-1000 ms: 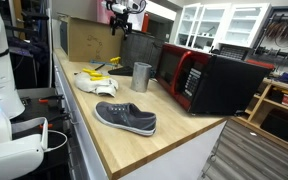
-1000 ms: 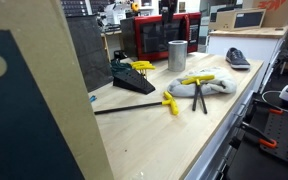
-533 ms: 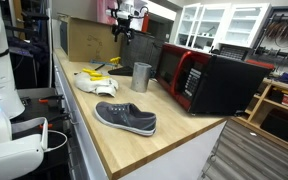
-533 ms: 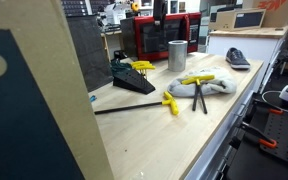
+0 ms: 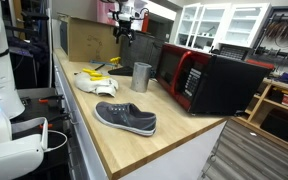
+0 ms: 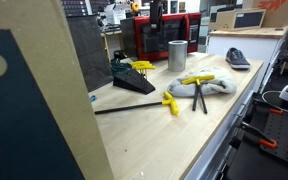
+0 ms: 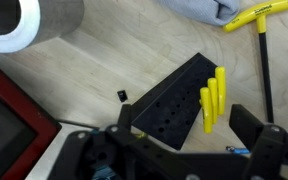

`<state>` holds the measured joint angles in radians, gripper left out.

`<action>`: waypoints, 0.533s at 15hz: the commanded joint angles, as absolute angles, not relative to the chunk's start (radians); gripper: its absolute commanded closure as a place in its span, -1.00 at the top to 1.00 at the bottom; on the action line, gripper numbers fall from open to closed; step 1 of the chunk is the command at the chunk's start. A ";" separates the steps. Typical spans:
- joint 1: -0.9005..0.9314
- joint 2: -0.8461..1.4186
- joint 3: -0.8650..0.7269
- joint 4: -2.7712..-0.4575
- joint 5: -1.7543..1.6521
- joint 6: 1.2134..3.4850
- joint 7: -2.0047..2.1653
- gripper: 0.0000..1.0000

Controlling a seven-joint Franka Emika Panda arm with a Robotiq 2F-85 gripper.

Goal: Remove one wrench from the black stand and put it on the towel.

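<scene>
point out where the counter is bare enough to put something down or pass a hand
Widest bare wood: the counter end beyond the grey shoe, and the other end before the loose wrenches. A narrower gap lies between the metal cup and the shoe. Crowded: between the black stand and towel, where a loose yellow wrench lies.

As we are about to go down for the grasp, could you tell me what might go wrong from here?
1. The yellow wrenches stand packed together in the black stand; the open gripper might close on several.
2. The stand looks light and may lift or tip with the pull.
3. A T-handle wrench already lies at the towel; a drop could knock it.
</scene>
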<state>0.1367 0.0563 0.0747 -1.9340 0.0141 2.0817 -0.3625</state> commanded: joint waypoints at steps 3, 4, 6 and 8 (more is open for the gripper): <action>0.124 0.090 0.091 -1.910 0.005 2.057 -0.363 1.00; 0.125 0.098 0.093 -1.910 0.007 2.056 -0.366 1.00; 0.131 0.122 0.102 -1.905 -0.006 2.059 -0.366 1.00; 0.134 0.154 0.114 -1.893 -0.019 2.065 -0.369 1.00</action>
